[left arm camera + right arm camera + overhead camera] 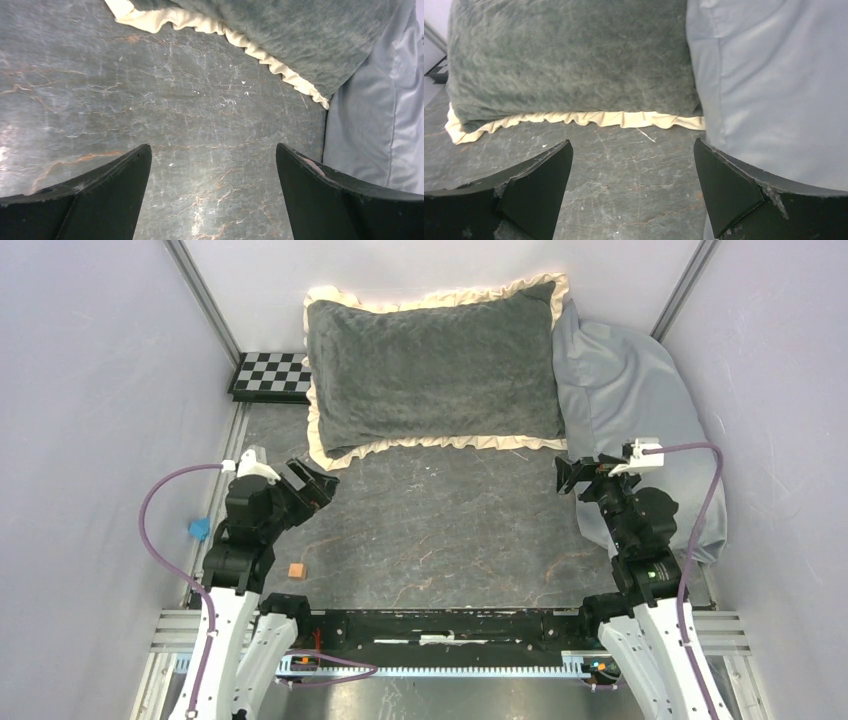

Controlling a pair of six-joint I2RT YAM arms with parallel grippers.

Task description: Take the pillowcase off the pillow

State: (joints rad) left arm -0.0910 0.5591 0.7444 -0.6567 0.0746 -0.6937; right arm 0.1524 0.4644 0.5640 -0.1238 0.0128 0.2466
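Observation:
The pillowcase (435, 365) lies stuffed and plump at the far middle of the table, dark grey plush face up, with its cream frill around the edge. The pillow is hidden inside it. My left gripper (318, 483) hovers open just off the case's near left corner, above bare tabletop. In the left wrist view the frilled edge (250, 47) runs across ahead of the left gripper (213, 146). My right gripper (570, 475) stands open by the near right corner. The right wrist view shows the pillowcase (569, 55) just beyond the right gripper (632, 141), nothing between the fingers.
A pale blue-grey pillow (625, 390) lies along the right side against the case, partly under my right arm. A checkerboard plate (270, 375) sits at the far left. A small orange cube (297, 570) and a blue piece (199, 529) lie near my left arm. Walls enclose the dark marble table (440, 530).

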